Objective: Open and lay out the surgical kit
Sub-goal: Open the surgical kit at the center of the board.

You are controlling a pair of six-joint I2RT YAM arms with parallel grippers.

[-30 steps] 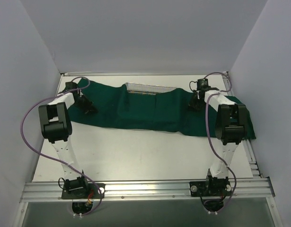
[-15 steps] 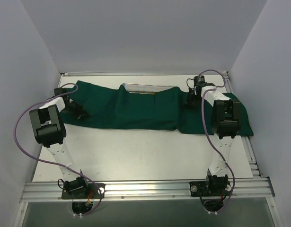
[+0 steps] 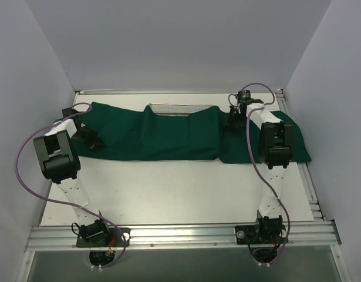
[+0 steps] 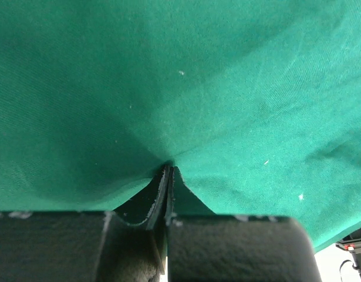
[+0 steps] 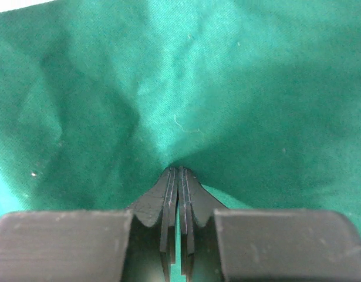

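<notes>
The dark green cloth (image 3: 180,135) lies spread along the back of the table, partly folded over the silver wire-mesh tray (image 3: 174,108), of which only the far rim shows. No instruments are visible. My left gripper (image 3: 91,138) is at the cloth's left end, and its jaws are shut, pinching a fold of the cloth (image 4: 186,106) at the tips (image 4: 168,168). My right gripper (image 3: 233,119) is over the cloth right of the tray, and its jaws are shut on a pinch of cloth (image 5: 180,106) at the tips (image 5: 178,170).
White walls close in the table on the left, back and right. A metal rail (image 3: 180,235) with both arm bases runs along the near edge. Bare white tabletop (image 3: 168,188) lies in front of the cloth. Purple cables loop off both arms.
My left gripper has moved left, dragging the cloth's left end toward the wall. My right gripper has moved back and slightly left with its pinch, and the cloth's right end has drawn in a little.
</notes>
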